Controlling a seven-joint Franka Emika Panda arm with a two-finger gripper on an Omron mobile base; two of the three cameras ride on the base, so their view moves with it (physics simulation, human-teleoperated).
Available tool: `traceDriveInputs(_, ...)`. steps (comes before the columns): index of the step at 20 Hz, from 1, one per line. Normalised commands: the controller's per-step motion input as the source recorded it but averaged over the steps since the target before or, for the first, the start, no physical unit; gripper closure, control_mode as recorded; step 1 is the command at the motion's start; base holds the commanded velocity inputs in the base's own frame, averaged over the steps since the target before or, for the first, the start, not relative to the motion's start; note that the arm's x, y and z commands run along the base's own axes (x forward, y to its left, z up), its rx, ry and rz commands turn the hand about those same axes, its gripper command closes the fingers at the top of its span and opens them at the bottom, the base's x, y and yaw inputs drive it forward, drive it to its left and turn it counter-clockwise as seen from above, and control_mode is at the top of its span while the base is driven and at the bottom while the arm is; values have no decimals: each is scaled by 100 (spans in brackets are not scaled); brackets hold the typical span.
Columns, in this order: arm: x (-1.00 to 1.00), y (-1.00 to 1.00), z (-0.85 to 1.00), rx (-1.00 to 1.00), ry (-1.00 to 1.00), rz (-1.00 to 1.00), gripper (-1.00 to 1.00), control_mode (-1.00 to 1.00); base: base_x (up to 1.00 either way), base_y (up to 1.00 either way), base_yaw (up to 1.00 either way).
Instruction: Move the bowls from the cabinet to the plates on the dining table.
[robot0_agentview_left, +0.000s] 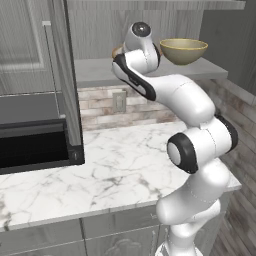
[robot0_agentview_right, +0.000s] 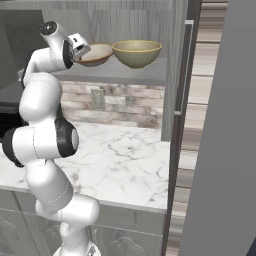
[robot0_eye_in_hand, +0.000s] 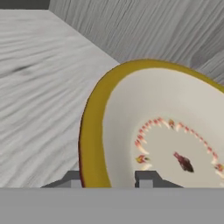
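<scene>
Straddling the rim of the near bowl (robot0_eye_in_hand: 148, 131) on the cabinet shelf (robot0_agentview_right: 125, 74), my gripper (robot0_eye_in_hand: 109, 180) has one fingertip outside the wall and one inside; jaws part-closed, firm contact I cannot confirm.

Handling, judged: ceramic, rigid, glazed and slippery, chips if knocked, moderate weight. Rim pinch is the only hold; it may tip when lifted.

Second bowl (robot0_agentview_right: 136, 52): same shelf, just beside the near bowl, apart from it.

Obstructions: cabinet door (robot0_agentview_right: 182, 75) open beside the second bowl; marble surface (robot0_agentview_left: 115, 165) below the shelf.
</scene>
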Motion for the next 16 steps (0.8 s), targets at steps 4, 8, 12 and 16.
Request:
traceDriveInputs(4, 3, 0, -1, -1, 4, 0, 100, -100, 0, 0, 0)
traceDriveInputs(8, -10, 1, -11, 0, 2, 2, 100, -100, 0, 0, 0)
traceDriveInputs(12, -31, 8, -14, -1, -9, 4, 100, -100, 0, 0, 0)
traceDriveInputs(16, -43, 9, -13, -3, -13, 3, 100, -100, 0, 0, 0)
